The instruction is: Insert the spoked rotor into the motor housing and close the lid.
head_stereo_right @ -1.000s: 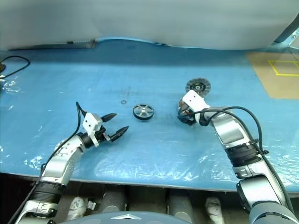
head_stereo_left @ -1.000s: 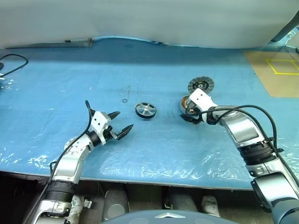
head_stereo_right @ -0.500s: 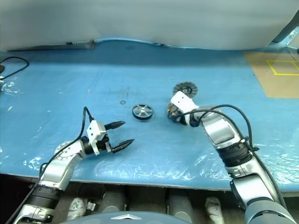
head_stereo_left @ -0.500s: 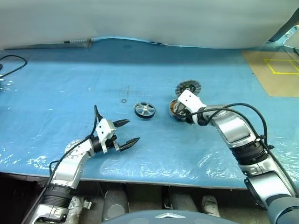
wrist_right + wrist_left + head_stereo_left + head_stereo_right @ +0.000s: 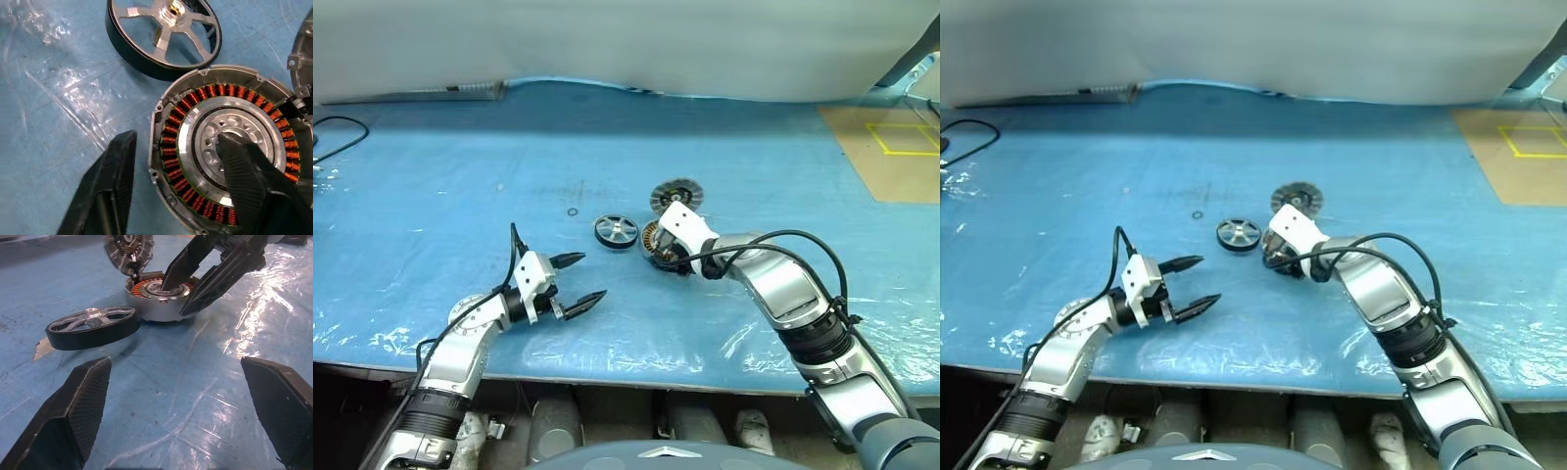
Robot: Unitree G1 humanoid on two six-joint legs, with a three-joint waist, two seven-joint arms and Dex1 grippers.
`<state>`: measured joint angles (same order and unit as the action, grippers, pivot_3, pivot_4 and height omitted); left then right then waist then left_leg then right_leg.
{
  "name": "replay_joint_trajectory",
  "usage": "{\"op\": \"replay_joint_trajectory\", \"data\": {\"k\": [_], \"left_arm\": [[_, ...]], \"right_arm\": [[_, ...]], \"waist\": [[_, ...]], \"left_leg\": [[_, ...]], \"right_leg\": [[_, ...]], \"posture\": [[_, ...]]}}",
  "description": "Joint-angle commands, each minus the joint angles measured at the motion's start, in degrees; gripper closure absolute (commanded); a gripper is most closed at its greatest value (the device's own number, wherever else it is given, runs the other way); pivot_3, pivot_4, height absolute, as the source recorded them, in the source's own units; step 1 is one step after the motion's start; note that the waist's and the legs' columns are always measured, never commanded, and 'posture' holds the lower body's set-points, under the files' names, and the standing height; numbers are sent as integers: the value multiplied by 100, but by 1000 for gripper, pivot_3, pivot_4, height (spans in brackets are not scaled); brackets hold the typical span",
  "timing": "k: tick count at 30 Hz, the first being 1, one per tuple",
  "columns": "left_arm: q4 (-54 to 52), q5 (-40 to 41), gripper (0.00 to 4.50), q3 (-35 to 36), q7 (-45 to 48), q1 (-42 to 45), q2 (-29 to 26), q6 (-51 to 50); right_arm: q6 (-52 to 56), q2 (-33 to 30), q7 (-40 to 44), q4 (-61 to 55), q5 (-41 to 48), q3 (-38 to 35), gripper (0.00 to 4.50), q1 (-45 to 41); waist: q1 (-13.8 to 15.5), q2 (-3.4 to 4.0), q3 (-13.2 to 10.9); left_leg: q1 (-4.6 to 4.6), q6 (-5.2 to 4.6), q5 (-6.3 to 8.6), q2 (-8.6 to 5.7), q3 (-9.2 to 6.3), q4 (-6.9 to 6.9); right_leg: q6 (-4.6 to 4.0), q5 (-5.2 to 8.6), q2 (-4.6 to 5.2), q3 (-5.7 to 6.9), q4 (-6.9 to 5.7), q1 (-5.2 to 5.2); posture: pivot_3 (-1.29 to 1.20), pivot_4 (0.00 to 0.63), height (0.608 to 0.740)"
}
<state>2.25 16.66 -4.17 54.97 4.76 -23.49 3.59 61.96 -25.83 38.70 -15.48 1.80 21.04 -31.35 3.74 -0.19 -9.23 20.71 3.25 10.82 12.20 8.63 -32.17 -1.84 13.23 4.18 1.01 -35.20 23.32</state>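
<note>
The spoked rotor [image 5: 618, 231], black rim and silver spokes, lies flat mid-table. Just right of it sits the motor housing [image 5: 652, 236] with its copper windings up. The lid [image 5: 676, 194] leans against the housing's far side. My right gripper [image 5: 668, 257] straddles the housing wall: one finger [image 5: 244, 171] rests in the silver hub, the other [image 5: 115, 181] stands outside with a sliver of blue sheet between it and the wall. My left gripper [image 5: 590, 277] hangs open and empty near the front, its fingers [image 5: 83, 401] pointing at the rotor [image 5: 93, 325] and housing [image 5: 159, 298].
A blue plastic sheet [image 5: 460, 176] covers the table. A small dark ring [image 5: 573, 211] lies left of the rotor. A black cable [image 5: 337, 127] curls at the far left. A tan board with yellow tape [image 5: 901, 142] sits at the far right.
My right gripper slid left, and the housing and lid came with it until they sat next to the rotor. My left gripper drew back slightly toward the front edge, then held still.
</note>
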Motion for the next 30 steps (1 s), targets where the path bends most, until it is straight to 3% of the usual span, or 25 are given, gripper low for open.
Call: {"op": "replay_joint_trajectory", "data": {"k": [1,3,9,12,17,22,30], "left_arm": [[-28,43,0,32,31,-28,-10,158],[17,47,0,32,39,-28,-1,191],[159,108,0,37,87,40,50,258],[267,138,0,72,110,132,91,274],[521,100,0,181,49,326,100,312],[1011,-25,0,367,-242,689,97,364],[2303,119,0,730,-547,1850,31,-209]], "right_arm": [[234,39,-84,-289,117,6,658,-167],[522,14,-74,-473,221,-89,57,-323],[1450,-317,187,-1266,858,-613,57,-749],[1426,-492,386,-1595,1300,-1135,57,-542],[-852,-463,659,-1652,1555,-1900,57,979],[-3696,216,397,-816,1228,-2156,57,2828],[-4662,896,-112,-360,1304,-2087,57,3093]], "waist": [[7,0,0],[14,2,-1],[26,6,-4],[50,6,-4],[92,5,-3],[78,5,-2],[18,5,-2]], "left_leg": [[0,0,0,-1,0,0],[1,0,0,-5,0,-2],[2,1,0,-5,0,3],[6,1,0,-6,-2,4],[7,1,0,-5,-1,3],[21,0,0,-2,-1,3],[18,-2,0,-9,-6,-4]], "right_leg": [[0,0,0,0,0,0],[1,-1,2,-3,0,0],[1,0,1,-3,1,2],[2,0,1,-3,6,2],[2,0,3,-1,10,-1],[2,0,4,5,15,10],[10,-10,6,4,12,8]], "posture": [[0,150,740],[0,150,740],[0,150,740],[0,150,740],[0,150,740],[0,150,740],[0,150,740]]}}
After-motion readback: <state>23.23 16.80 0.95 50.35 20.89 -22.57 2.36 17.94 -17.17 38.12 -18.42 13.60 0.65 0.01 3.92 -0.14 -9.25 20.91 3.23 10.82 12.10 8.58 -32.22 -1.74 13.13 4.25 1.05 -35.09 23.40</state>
